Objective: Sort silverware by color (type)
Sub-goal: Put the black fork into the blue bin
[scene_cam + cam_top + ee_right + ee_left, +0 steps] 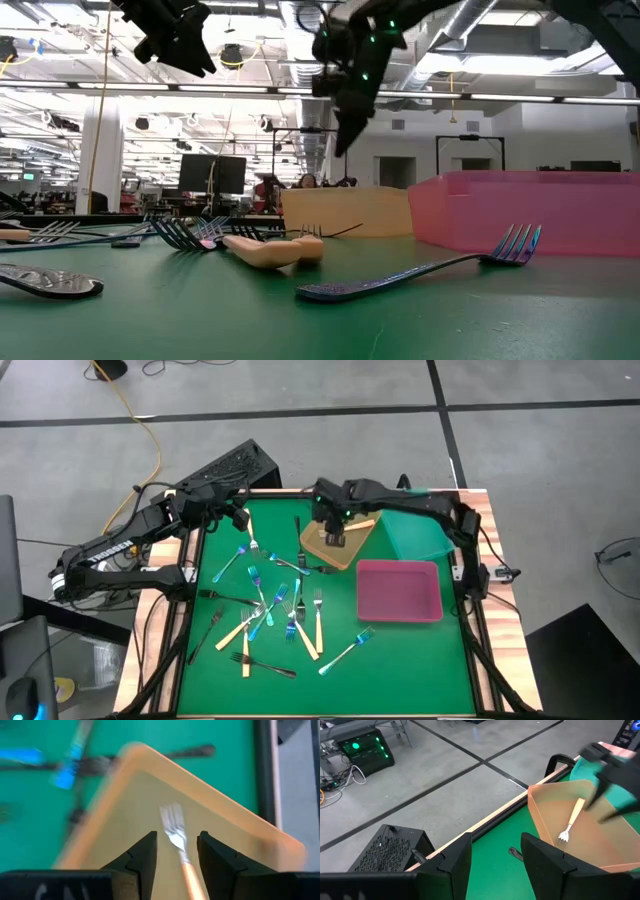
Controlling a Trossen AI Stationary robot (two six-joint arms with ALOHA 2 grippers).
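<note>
Two dark, near-black jointed arms, white lettering along the left arm [105,550], small green lights glowing on the right arm [400,500] near its wrist, each ending in two blocky matte-black fingers [455,862]

Bare green mat [420,660] at the near edge; scattered forks [270,610] crowding centre-left.

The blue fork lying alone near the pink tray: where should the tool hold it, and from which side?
Probably the mid-handle of the blue fork, from straight above: it lies flat on the mat, apart from the pile, its tines toward the pink tray. Close across the thin handle.
</note>
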